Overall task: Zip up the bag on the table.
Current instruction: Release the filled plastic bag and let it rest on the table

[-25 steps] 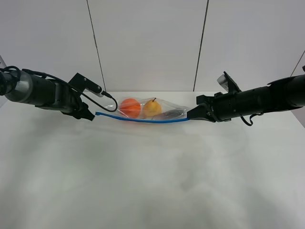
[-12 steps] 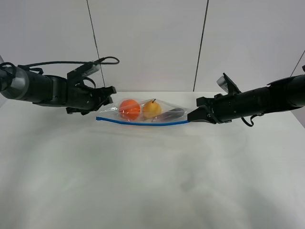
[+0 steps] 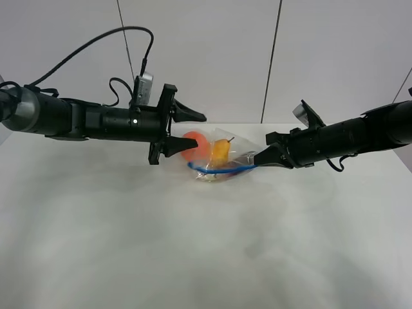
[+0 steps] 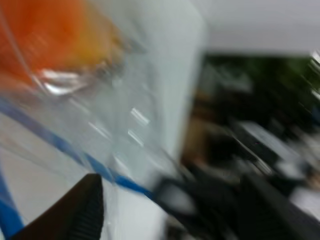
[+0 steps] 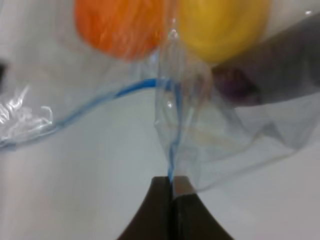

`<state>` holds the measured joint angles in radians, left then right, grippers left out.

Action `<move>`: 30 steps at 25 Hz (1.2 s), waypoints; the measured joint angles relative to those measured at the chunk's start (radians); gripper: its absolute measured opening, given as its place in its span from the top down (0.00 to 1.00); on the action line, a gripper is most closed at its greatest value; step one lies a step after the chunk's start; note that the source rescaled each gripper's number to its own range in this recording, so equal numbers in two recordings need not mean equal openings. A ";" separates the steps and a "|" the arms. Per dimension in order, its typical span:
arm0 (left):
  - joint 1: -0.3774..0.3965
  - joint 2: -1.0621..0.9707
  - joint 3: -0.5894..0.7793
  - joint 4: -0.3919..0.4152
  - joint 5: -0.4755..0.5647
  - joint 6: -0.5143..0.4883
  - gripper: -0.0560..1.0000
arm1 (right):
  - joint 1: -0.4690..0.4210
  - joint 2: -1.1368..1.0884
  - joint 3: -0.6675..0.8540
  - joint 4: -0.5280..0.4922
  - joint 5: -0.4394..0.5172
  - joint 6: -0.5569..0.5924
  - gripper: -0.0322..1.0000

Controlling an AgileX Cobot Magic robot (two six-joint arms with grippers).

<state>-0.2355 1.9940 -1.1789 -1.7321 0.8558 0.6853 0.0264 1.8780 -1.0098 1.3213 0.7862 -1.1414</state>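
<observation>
The bag (image 3: 217,156) lies bunched up at the back middle of the table (image 3: 206,251), with orange, yellow and dark fruit inside. Its blue zipper strip (image 3: 222,170) curves along the front. My left gripper (image 3: 197,133) is open wide at the bag's left end, level with the orange fruit (image 3: 193,143) and holding nothing. The left wrist view is blurred and shows both fingers (image 4: 87,207), the strip (image 4: 65,146) and the orange fruit (image 4: 40,35). My right gripper (image 3: 258,158) is shut on the strip's right end. In the right wrist view the gripper (image 5: 172,186) pinches the strip (image 5: 171,155).
A grey panelled wall (image 3: 206,58) stands behind the table. A black cable (image 3: 96,40) loops above the left arm. The dark right arm (image 4: 220,185) shows blurred beyond the bag in the left wrist view.
My left gripper has left the strip's left end, risen, opened wide and moved right to the bag. The bag has bunched up toward the right, and the strip now curves. The right gripper held still.
</observation>
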 joint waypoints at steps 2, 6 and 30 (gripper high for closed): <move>0.000 0.000 -0.023 -0.001 0.137 -0.033 0.25 | 0.000 0.000 0.000 0.000 0.011 0.000 0.97; 0.000 -0.001 -0.071 -0.001 0.323 -0.075 0.25 | 0.000 0.000 0.000 0.000 0.020 0.000 0.97; -0.002 -0.503 -0.104 1.304 0.301 0.035 0.10 | 0.000 0.000 0.000 -0.033 0.033 0.010 0.97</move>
<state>-0.2374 1.4911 -1.2832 -0.4280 1.1571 0.7199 0.0264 1.8780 -1.0098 1.2885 0.8192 -1.1318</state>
